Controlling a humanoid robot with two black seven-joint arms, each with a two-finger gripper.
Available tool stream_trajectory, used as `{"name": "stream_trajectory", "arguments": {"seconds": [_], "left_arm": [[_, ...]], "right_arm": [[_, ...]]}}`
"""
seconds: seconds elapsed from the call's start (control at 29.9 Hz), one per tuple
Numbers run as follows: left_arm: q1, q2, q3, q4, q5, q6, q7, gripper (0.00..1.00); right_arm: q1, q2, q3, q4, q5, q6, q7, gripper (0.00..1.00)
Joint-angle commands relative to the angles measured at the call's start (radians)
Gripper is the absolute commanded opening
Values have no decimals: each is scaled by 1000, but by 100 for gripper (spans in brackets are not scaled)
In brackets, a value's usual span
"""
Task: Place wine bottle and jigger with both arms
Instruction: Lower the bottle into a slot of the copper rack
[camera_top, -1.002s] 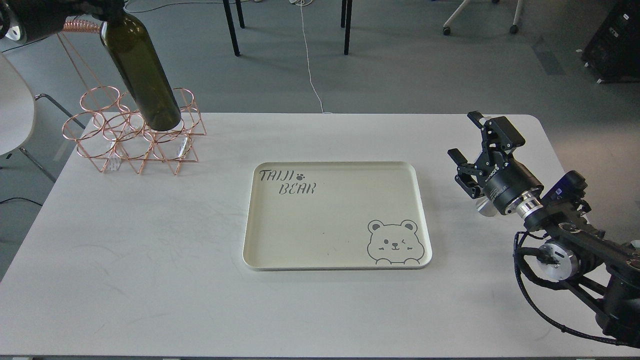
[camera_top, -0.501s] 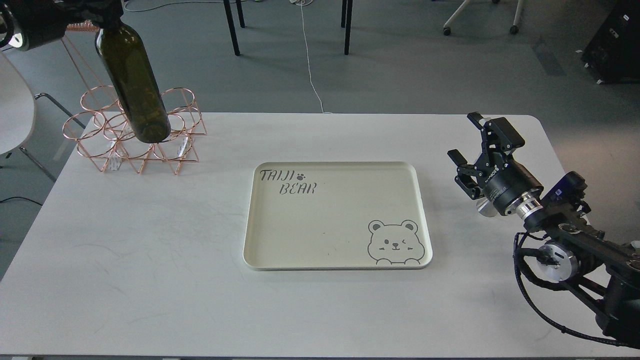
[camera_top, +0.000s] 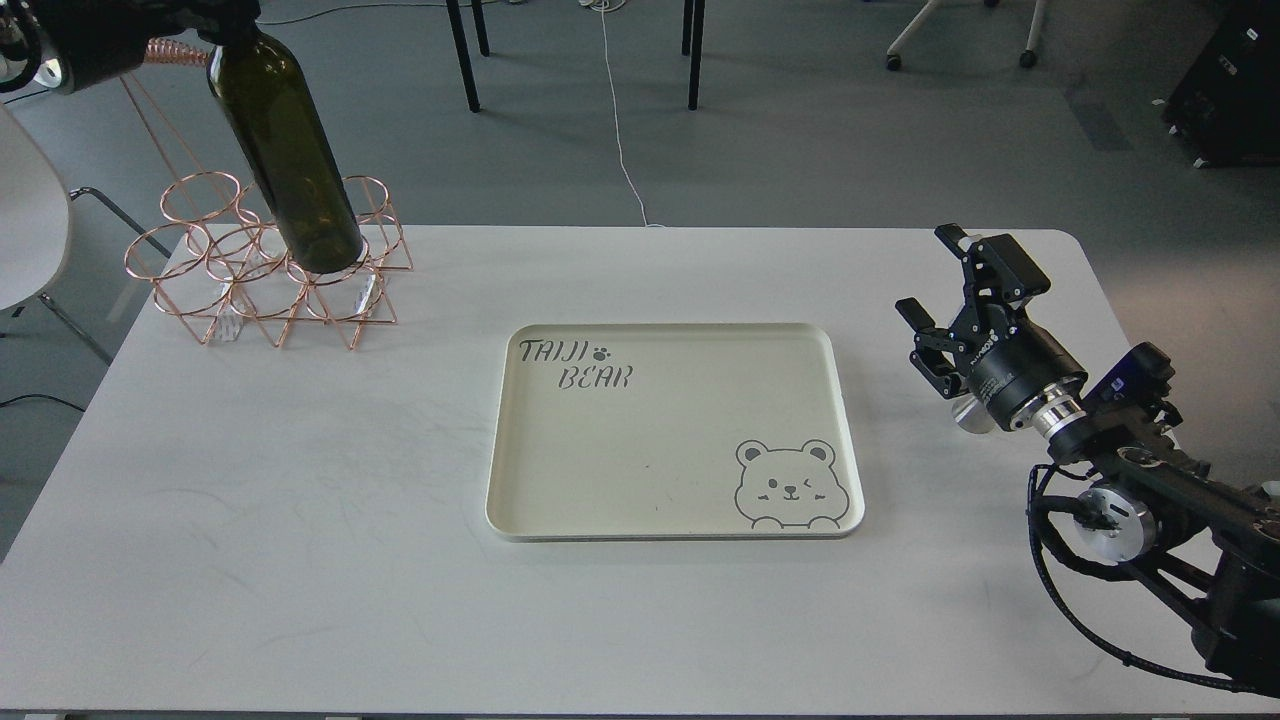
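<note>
The wine bottle (camera_top: 285, 150) is dark olive-green and hangs tilted in the air at the far left, its base over the copper wire rack (camera_top: 265, 265). My left gripper (camera_top: 222, 14) is at the top left edge, shut around the bottle's neck, which it hides. My right gripper (camera_top: 928, 270) is open and empty above the table's right side. A small silver piece (camera_top: 966, 416) shows just under its body; it looks like the jigger, mostly hidden.
A cream tray (camera_top: 510, 440) printed with a bear and "TAIJI BEAR" lies in the middle of the white table (camera_top: 300, 520). A white chair (camera_top: 30, 220) stands off the table's left edge. Table legs and chair legs stand on the floor behind.
The bottle's base swung left and down towards the rack, then back right and slightly up. The right arm has not moved.
</note>
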Motion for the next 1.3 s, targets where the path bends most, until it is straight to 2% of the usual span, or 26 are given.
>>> {"name": "stream_trajectory", "arguments": {"seconds": [0.0, 0.67, 1.04, 1.27], "left_arm": [[5, -4, 2, 2, -1, 0, 0, 4], [13, -63, 3, 92, 0, 23, 0, 6], [25, -70, 92, 131, -58, 78, 0, 7], [59, -82, 103, 135, -59, 83, 0, 9]], "right_arm": [[0, 0, 0, 2, 1, 0, 0, 97], [-1, -1, 0, 0, 1, 0, 0, 97], [-5, -1, 0, 0, -1, 0, 0, 97], [-12, -1, 0, 2, 1, 0, 0, 97]]}}
